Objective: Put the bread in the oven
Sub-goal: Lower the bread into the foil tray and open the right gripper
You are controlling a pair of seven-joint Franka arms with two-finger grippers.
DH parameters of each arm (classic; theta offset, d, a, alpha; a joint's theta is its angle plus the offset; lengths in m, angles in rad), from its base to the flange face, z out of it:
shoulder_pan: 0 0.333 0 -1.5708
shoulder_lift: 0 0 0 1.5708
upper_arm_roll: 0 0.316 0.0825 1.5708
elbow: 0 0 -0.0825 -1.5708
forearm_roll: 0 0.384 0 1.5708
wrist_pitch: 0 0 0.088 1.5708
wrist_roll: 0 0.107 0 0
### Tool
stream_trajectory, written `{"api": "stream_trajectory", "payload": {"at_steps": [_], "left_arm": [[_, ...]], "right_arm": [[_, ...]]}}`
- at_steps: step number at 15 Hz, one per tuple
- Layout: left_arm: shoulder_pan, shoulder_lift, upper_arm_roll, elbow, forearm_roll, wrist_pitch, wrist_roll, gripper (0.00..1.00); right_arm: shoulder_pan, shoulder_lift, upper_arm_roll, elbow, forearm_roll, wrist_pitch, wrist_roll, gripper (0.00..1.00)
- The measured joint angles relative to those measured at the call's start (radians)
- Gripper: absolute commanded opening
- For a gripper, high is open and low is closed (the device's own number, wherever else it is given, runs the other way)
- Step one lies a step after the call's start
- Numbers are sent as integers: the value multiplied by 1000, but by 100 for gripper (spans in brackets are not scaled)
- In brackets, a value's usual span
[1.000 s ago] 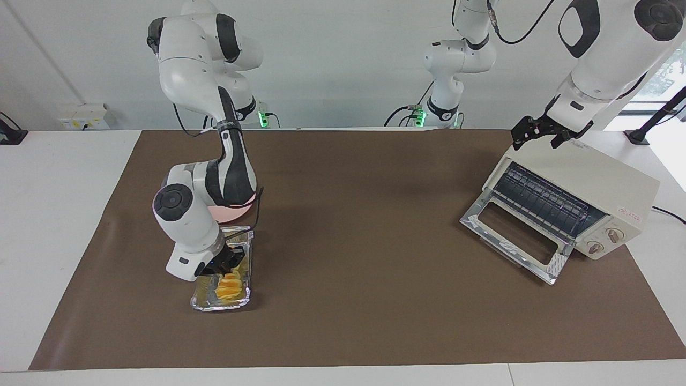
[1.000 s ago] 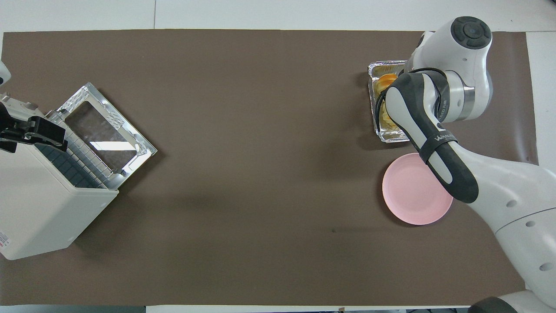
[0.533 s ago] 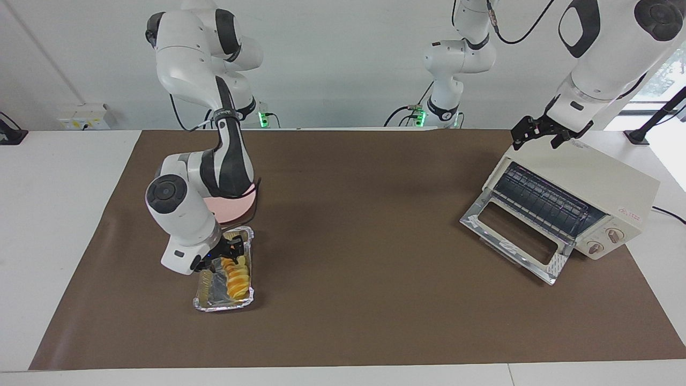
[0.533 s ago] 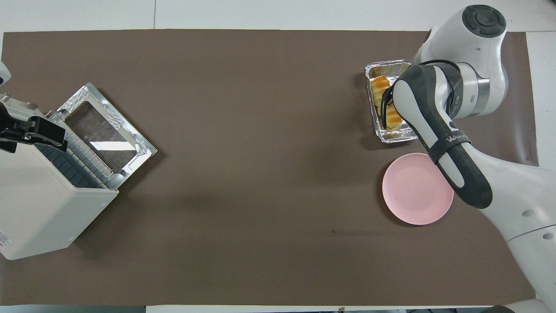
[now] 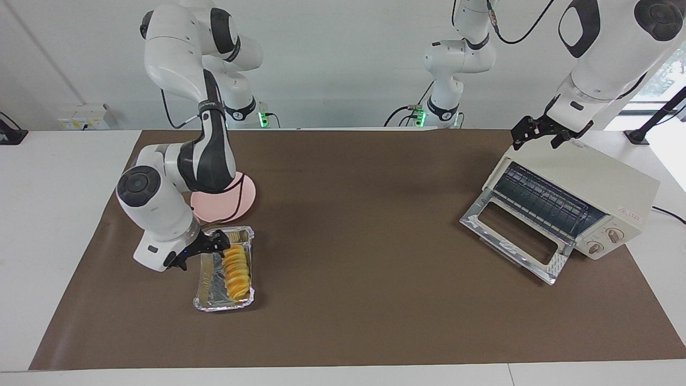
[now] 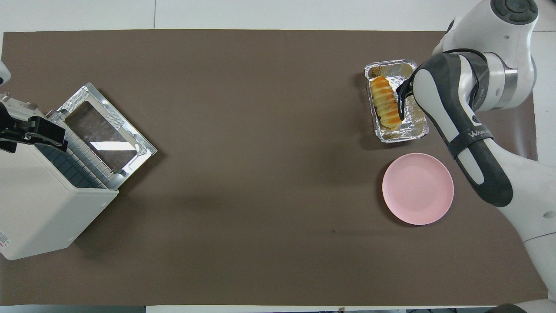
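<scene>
Bread: the small elongated yellow-orange loaf of ridged, overlapping slices (image 5: pixel 237 270) lies in the rectangular crinkled silver foil tray (image 5: pixel 206 292), along the tray's side toward the left arm's end of the table; nothing grips it.
Foil tray: it rests on the brown table mat (image 5: pixel 353 257) at the right arm's end of the table, its long side running away from the robots; bare foil shows beside the loaf.
Right gripper: the right arm's black two-finger gripper (image 5: pixel 197 251) hangs low over the tray's edge toward the right arm's end, just beside the loaf and apart from it; its jaws are spread and hold nothing.
Pink plate: the round pink plate (image 5: pixel 222 201) sits just beside the tray, nearer to the robots, partly covered by the right arm in the facing view; nothing lies on it.
Oven: the cream-white boxy toaster oven (image 5: pixel 581 195) stands at the left arm's end of the table, well apart from the loaf; its glass-windowed metal-framed door (image 5: pixel 512 233) lies folded down flat in front of it, the wire rack (image 5: pixel 541 201) showing inside.
Left gripper: the left arm's black gripper (image 5: pixel 538 131) waits high over the oven, near its front opening, its jaws wide and holding nothing.
</scene>
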Motion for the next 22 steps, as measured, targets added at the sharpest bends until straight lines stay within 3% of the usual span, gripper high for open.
{"api": "stream_trajectory", "payload": {"at_steps": [4,8,10,13,22], "left_arm": [[0,0,0,0,0,0,0,100],[0,0,0,0,0,0,0,100],[0,0,0,0,0,0,0,100],[0,0,0,0,0,0,0,100],[0,0,0,0,0,0,0,100]], "right_arm": [[-21,11,-2,-52,-23,86,-33,100],[-31,12,-3,-119,-23,178,-48,83],[-30,12,-2,-138,-23,205,-48,65],[-30,8,-1,-158,-22,230,-48,0],[-28,-8,2,-174,-15,241,-48,0]]}}
